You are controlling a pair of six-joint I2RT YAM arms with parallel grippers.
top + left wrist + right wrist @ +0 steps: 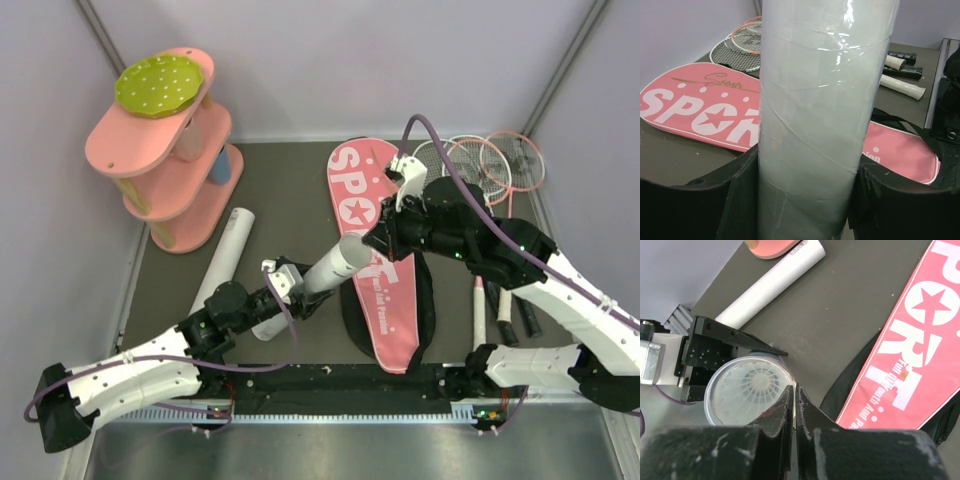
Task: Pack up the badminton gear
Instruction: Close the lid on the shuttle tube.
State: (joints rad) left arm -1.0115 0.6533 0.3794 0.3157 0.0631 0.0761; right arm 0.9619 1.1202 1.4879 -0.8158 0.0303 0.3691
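Observation:
My left gripper (300, 290) is shut on a long white tube (335, 265) and holds it tilted up toward the right; the tube (815, 100) fills the left wrist view between the jaws. My right gripper (372, 240) is at the tube's upper end, its jaws pinched on the rim of the clear cap (747, 390), through which a white shuttlecock shows. The pink "SPORT" bag (385, 250) lies flat under the tube's end. Four rackets (490, 160) lie at the back right. A second white tube (225, 262) lies on the mat to the left.
A pink tiered shelf (165, 150) with a green dotted disc stands at the back left. The racket handles (500, 300) reach toward the near right, beside the bag. Grey walls close in the mat on three sides.

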